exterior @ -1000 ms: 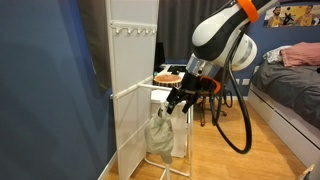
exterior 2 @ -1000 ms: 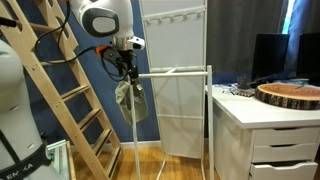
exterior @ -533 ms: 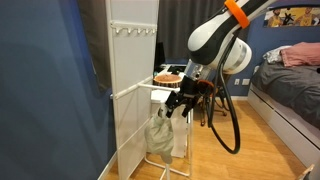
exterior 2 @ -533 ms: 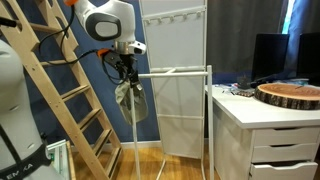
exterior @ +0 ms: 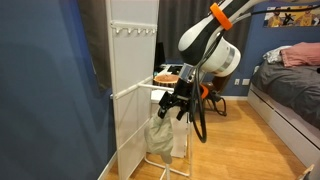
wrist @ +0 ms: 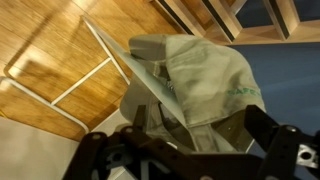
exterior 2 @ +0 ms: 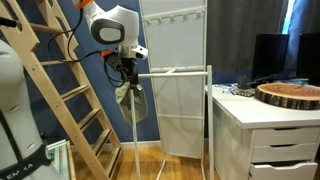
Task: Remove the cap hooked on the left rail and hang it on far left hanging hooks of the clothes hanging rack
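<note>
Hanging cap (exterior 2: 130,100): on the left rail (exterior 2: 170,71), not yet unhooked.
Fingers (wrist: 268,135): apart, straddling the cap; apparently not clamped.
Far-left hooks (exterior 2: 158,17): bare.
Outstanding: grasp, removal, rehanging.

You work beside a dark blue wall (exterior: 50,90), over a warm wooden floor (exterior: 250,150); a bed (exterior: 292,92) stands along the far side; in an exterior view a wooden ladder (exterior 2: 50,62) leans by the blue wall; a white desk (exterior 2: 255,128) with drawers carries a dark monitor (exterior 2: 270,55) and a round wood slab (exterior 2: 290,94).
</note>
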